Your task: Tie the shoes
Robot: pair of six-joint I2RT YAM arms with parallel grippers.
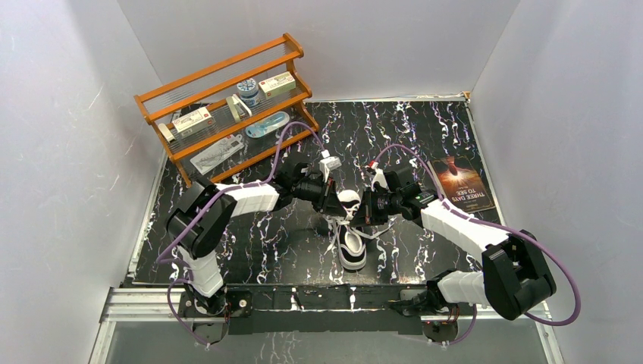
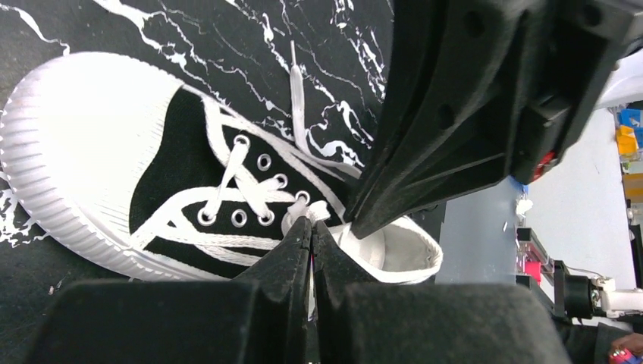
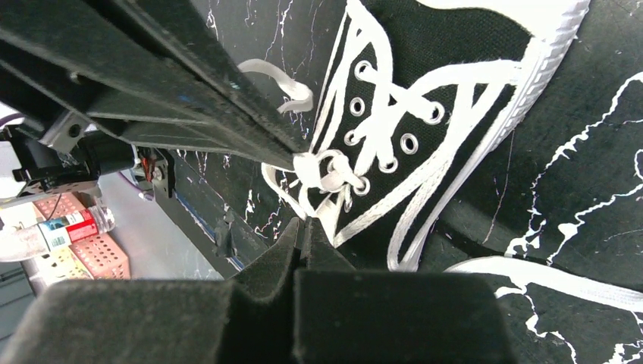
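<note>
We see black sneaker (image 1: 350, 239) mid-table (image 1: 258, 243), between both arms. Left gripper (image 2: 311, 227): fingers pressed together, pinching laces (image 2: 227, 178) at crossing by top eyelets (image 2: 302, 199). Right gripper (image 3: 303, 231): fingers together, just beside; lace caught or not, we cannot tell. Step, we judge: working first knot. Next needs each end gripped, pulled apart evenly.

In top view, left gripper (image 1: 337, 212) & right gripper (image 1: 364, 215) hide sneaker (image 1: 351, 249) eyelets. Shelf (image 1: 220, 73) labels too small to read.

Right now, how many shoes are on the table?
1. The black sneaker sits in the middle of the table. I see no second one, though the arms might hide something.
</note>
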